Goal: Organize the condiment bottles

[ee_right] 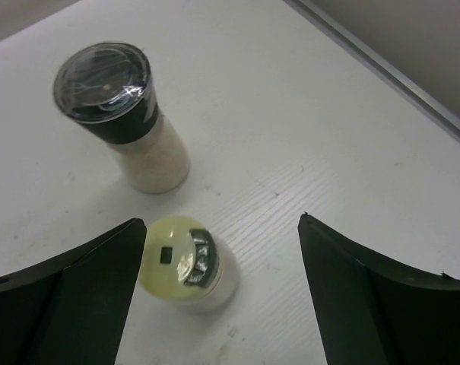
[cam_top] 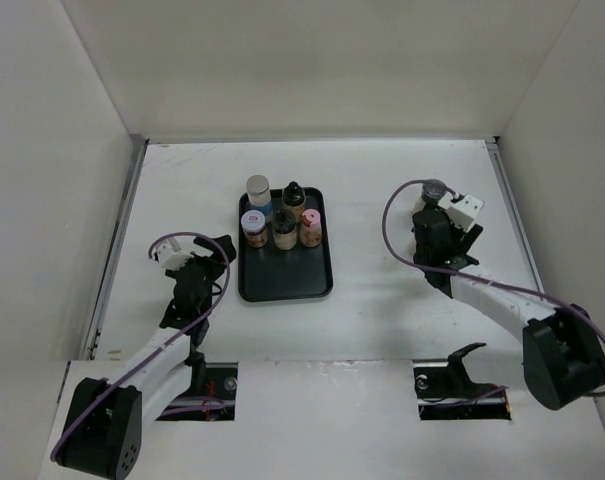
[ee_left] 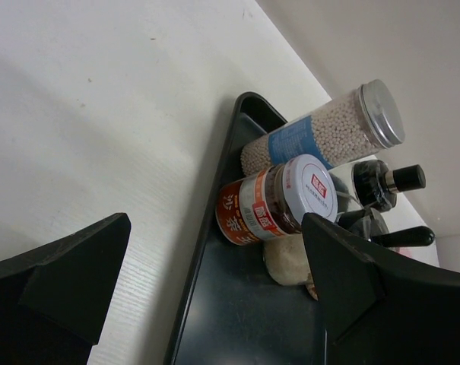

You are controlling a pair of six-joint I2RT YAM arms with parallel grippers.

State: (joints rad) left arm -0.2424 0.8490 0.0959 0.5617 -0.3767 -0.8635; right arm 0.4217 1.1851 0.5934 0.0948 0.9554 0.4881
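right pincer [ee_right: 220,228] gapes wide and empty astride the cream-capped bottle [ee_right: 188,262] on the bench [ee_right: 290,114], apparently to fetch it to the tray [cam_top: 282,282]; left pincer [ee_left: 214,220] open, holding nothing.

White table [cam_top: 382,190] carries a flat black tray [cam_top: 285,275] left of centre. Over on the right, a dark-capped shaker bottle [ee_right: 119,106] and a cream-capped bottle [ee_right: 185,265] stand upright on the tabletop, close together.

White tbl [cam_top: 382,190], 3 plain white walls [cam_top: 312,60]
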